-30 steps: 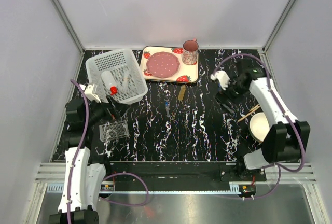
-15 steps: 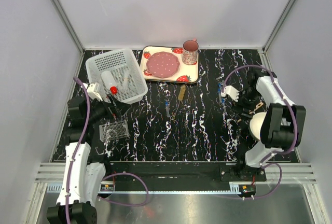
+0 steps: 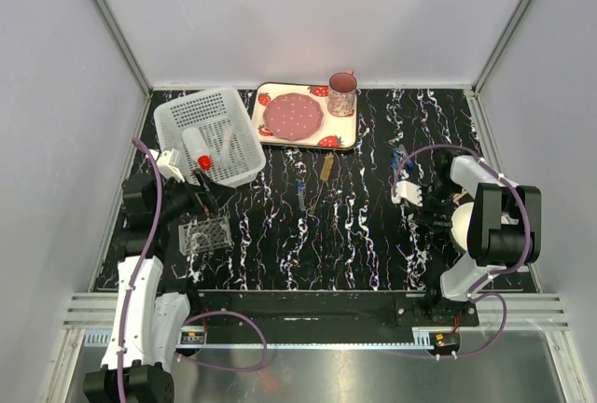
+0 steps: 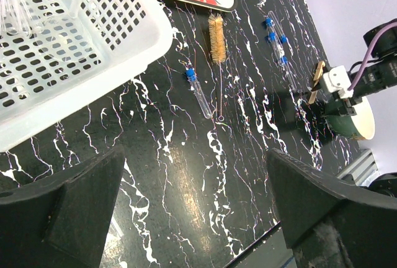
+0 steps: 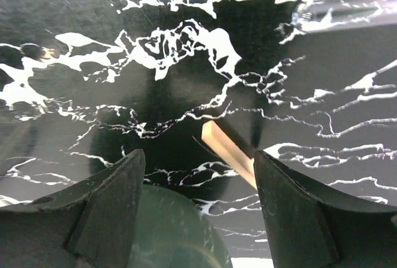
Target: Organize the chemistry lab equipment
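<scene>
lower the wide open right gripper (image 5: 197,156) straight over the tan wooden stick (image 5: 226,147), close gently, avoid the cream bowl (image 4: 370,119).

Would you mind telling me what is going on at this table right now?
A two-armed robot is tidying lab gear. The right gripper hangs open over a wooden stick beside the bowl, holding nothing. The left gripper is open too, above the table near the rack. The bottle lies in the basket; blue-tipped tubes and a brush lie loose on the table.
</scene>
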`<state>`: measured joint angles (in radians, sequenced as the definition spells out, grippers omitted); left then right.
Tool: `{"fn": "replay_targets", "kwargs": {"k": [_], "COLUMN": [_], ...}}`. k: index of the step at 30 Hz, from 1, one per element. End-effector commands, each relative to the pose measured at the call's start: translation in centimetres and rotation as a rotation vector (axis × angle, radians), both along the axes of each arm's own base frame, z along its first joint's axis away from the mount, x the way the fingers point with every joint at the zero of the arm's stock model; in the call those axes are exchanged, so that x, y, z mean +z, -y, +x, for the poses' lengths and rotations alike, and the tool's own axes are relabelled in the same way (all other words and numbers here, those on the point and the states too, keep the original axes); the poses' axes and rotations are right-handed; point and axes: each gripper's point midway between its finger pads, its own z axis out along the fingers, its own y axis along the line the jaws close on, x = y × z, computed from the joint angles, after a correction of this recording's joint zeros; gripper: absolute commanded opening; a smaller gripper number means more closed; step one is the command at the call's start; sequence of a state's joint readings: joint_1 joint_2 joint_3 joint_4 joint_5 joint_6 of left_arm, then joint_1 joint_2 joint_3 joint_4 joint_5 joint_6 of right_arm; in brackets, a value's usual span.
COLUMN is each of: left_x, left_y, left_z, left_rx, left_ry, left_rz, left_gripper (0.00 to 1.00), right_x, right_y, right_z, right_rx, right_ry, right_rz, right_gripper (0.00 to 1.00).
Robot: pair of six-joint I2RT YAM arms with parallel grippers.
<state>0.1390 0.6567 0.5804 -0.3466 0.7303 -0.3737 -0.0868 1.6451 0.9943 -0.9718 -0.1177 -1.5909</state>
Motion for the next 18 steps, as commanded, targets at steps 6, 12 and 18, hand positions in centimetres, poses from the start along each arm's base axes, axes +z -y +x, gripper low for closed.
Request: {"fn": "replay_targets", "kwargs": {"k": [6,12,18], "left_x": [0.5,0.4,0.2], "left_y": [0.2,0.2,0.2], "left_z": [0.1,0.1,0.1], "left_rx": [-0.008,-0.004,-0.002], "left_ry": [0.025,0.023,0.013], "left_rz": [0.007,0.014,0.018], "left_gripper": [0.99,0.99,0.99], "right_x": [-1.1,-2.0,-2.8], "right_y": [1.2,0.4,-0.8], "right_z": [4.3,5.1,4.5], "right_rx": [0.237,0.325,0.342], "right_ry": [0.243,0.291,0.240], "right_rz": [-0.098,-0.080,-0.037], "right_gripper": [0.66,0.59,0.38]}}
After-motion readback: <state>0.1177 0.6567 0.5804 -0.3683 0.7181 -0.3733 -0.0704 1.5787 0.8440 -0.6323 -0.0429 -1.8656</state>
